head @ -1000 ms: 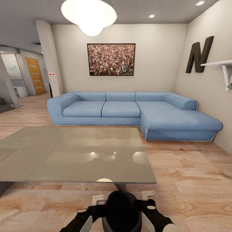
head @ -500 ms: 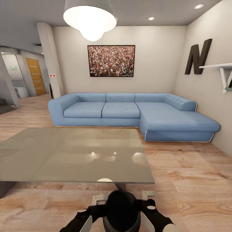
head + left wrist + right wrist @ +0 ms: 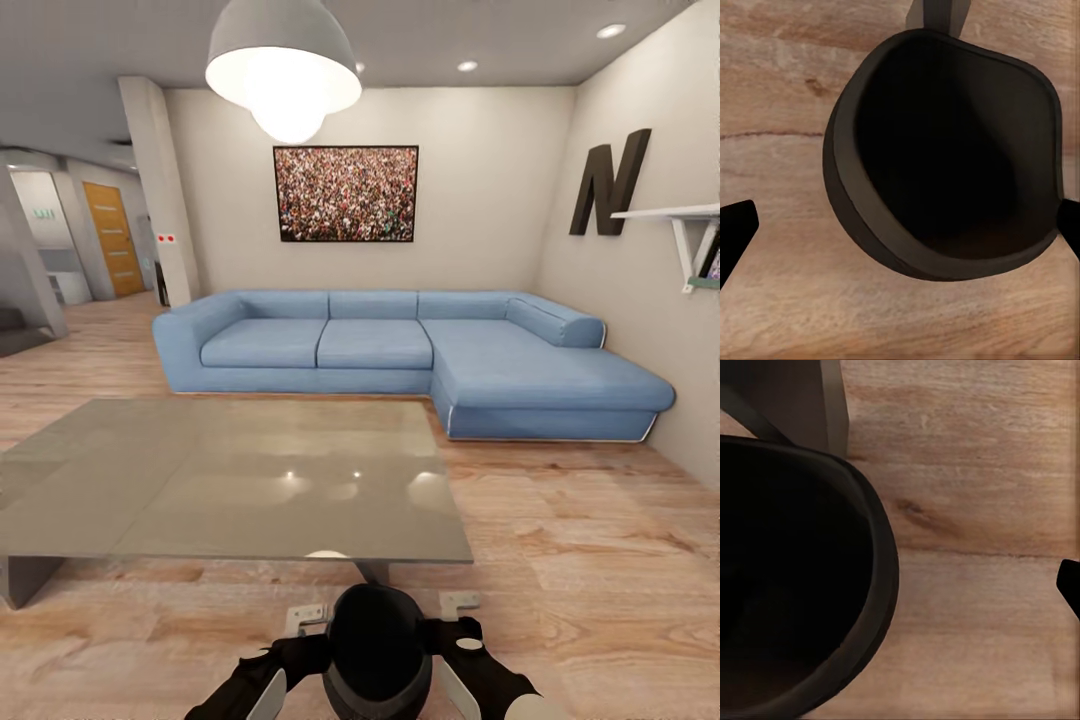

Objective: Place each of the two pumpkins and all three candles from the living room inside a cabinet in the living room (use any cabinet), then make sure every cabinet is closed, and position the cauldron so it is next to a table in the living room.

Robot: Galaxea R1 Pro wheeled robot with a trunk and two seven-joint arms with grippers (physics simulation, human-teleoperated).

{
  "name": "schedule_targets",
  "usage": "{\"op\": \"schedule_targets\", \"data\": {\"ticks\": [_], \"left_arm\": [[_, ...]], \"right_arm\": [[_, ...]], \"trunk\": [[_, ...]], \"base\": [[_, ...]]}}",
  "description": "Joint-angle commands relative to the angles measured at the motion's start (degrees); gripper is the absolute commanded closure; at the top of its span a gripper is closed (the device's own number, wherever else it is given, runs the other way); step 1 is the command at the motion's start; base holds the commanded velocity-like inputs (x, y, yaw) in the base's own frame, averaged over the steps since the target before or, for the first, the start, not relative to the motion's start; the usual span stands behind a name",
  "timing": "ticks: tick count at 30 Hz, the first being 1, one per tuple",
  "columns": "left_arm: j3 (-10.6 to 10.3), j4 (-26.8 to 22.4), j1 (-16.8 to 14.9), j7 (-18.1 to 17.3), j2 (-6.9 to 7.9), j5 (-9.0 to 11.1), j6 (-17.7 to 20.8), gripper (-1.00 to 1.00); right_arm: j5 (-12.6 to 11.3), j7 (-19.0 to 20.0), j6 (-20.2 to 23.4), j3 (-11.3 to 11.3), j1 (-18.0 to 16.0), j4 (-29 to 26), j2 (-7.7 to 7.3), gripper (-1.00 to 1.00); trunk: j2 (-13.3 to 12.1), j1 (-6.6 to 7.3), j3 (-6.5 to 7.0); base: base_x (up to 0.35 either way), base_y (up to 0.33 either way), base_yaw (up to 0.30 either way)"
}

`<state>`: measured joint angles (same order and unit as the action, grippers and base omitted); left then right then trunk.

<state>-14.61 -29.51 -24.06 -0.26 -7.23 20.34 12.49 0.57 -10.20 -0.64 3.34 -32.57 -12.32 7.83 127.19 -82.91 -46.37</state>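
Glossy grey table (image 3: 200, 490), matt black cauldron (image 3: 945, 150), grained wood floor (image 3: 580, 560), soft blue cloth sofa (image 3: 400, 345)

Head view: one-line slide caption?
Round black cauldron between both arms, before the glossy grey coffee table, blue corner sofa behind.

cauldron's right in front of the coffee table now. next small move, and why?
Probably lower the cauldron to the floor here and release. It sits between both arms just short of the table edge, a table leg close behind it, so setting it down likely leaves it next to the table.
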Motion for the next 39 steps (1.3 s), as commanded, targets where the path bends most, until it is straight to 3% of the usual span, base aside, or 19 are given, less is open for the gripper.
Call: {"op": "schedule_targets", "data": {"ticks": [1, 26, 39], "left_arm": [[-0.1, -0.1, 0.0, 0.0, 0.03, 0.3, 0.3, -1.00], [-0.1, -0.1, 0.0, -0.1, 0.16, 0.3, 0.3, -1.00], [-0.1, -0.5, 0.1, -0.1, 0.18, 0.4, 0.2, -1.00]], "right_arm": [[0.0, -0.3, -0.1, 0.3, 0.0, 0.0, 0.01, -1.00], [0.0, -0.3, 0.1, 0.4, 0.0, -0.1, 0.00, -1.00], [0.0, -0.3, 0.1, 0.3, 0.0, -0.2, 0.02, -1.00]], "trunk": [[-0.4, 0.24, 0.13], [-10.4, 5.73, 4.63], [-10.4, 5.73, 4.66]], "base": [[-0.042, 0.000, 0.000], [-0.004, 0.000, 0.045], [0.000, 0.000, 0.073]]}}
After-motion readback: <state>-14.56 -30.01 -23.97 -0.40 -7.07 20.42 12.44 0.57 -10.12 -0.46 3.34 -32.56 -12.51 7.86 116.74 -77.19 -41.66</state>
